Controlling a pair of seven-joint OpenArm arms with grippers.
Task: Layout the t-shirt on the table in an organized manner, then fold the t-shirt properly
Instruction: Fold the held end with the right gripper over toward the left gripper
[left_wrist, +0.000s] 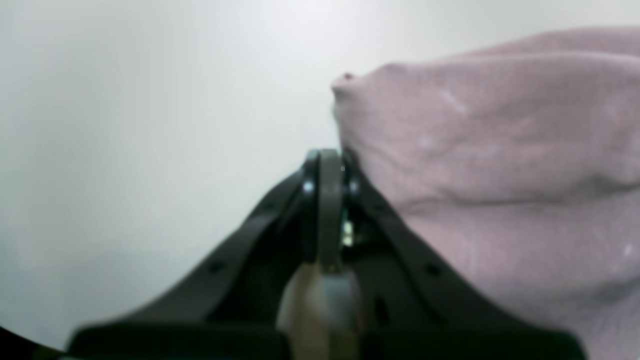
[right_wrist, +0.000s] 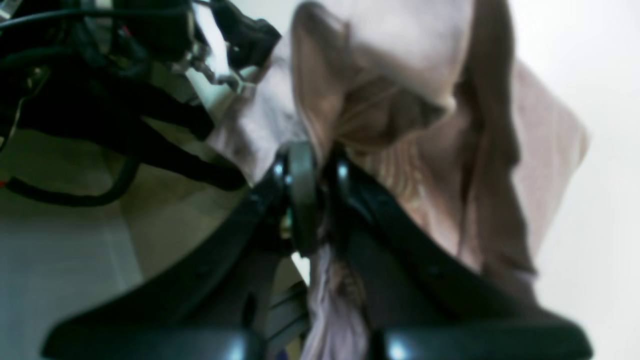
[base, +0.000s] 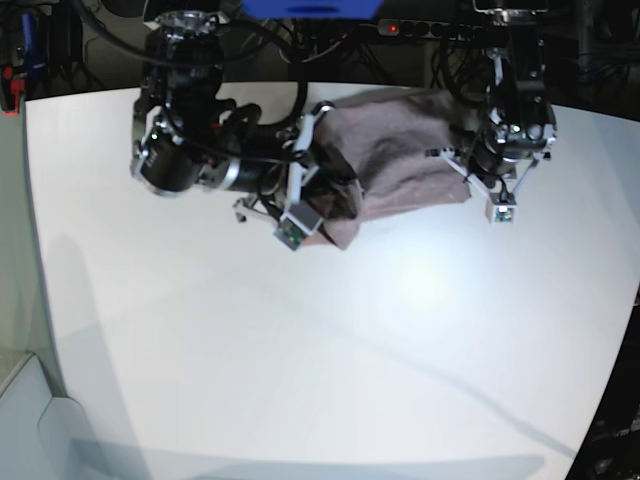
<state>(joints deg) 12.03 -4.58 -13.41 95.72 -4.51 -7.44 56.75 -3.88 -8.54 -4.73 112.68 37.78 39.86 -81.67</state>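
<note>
Right gripper (right_wrist: 312, 165): jaws pressed together with mauve cloth pinched between them. In the right wrist view, fabric bunches above the fingertips and a twisted strand of it runs down between the two black finger arms toward the camera. Grasping the t-shirt (right_wrist: 400, 130).

Left gripper (left_wrist: 330, 167): in the left wrist view the two fingers meet at the tips with no gap visible. An edge of the t-shirt (left_wrist: 490, 150) lies directly against the right-hand finger; whether any cloth is actually caught between the tips cannot be told, since the contact point is hidden by the fingers and the picture is blurred. The cloth spreads away to the right of the gripper in soft folds; plain white table (left_wrist: 150, 125) fills the other side.

Base view: the t-shirt (base: 400, 155) lies crumpled in a rough band at the far side of the table (base: 330, 340), stretched between the two arms. The right gripper (base: 312, 185) sits at the cloth's end on the view's left, where a lump of fabric hangs down past it. The left gripper (base: 470, 175) sits at the end on the view's right, at the lower corner of the cloth. The surface of the shirt is wrinkled, with several layers overlapping; sleeves and collar cannot be made out. Cables and dark equipment lie beyond the far table edge.
</note>
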